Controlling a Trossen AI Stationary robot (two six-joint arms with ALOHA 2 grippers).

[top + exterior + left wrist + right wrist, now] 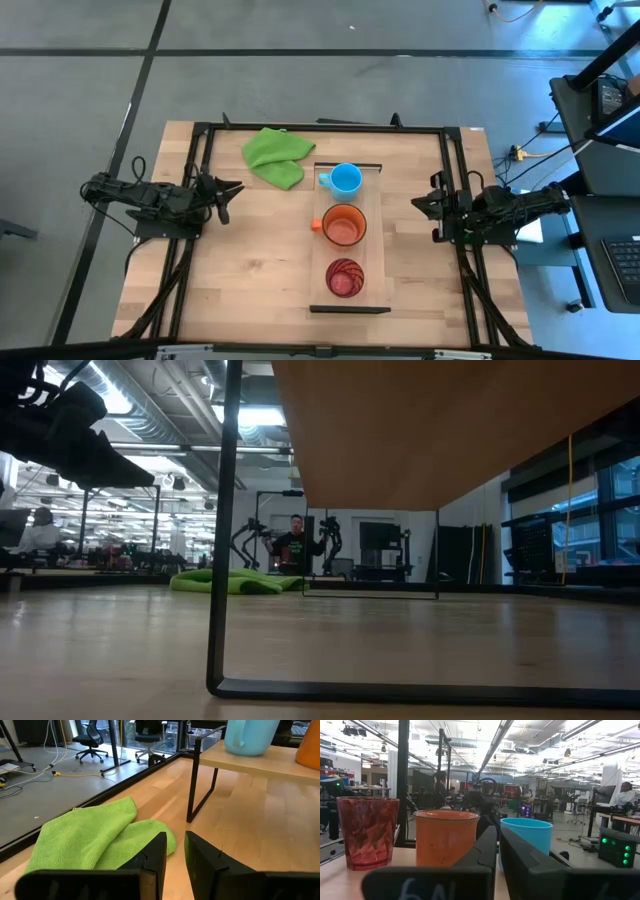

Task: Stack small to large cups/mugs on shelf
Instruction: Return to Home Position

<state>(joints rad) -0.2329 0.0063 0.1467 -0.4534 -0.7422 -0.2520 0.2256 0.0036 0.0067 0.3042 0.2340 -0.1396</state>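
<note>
Three vessels stand upright in a row on the pale shelf (375, 240): a light-blue mug (346, 179) at the far end, an orange mug (344, 226) in the middle, a red ribbed cup (345, 277) at the near end. The right wrist view shows the red cup (367, 831), orange mug (445, 841) and blue mug (532, 835) side by side. My left gripper (228, 192) waits over the table's left side, fingers nearly together. My right gripper (418, 203) waits at the right side, level with the mugs, fingers nearly together too. Neither touches anything.
A crumpled green cloth (275, 156) lies on the table beyond the shelf's far left corner, also in front of my left gripper (95, 837). The shelf's dark end bar (197, 780) stands on the tabletop. A person shows far off in the low view.
</note>
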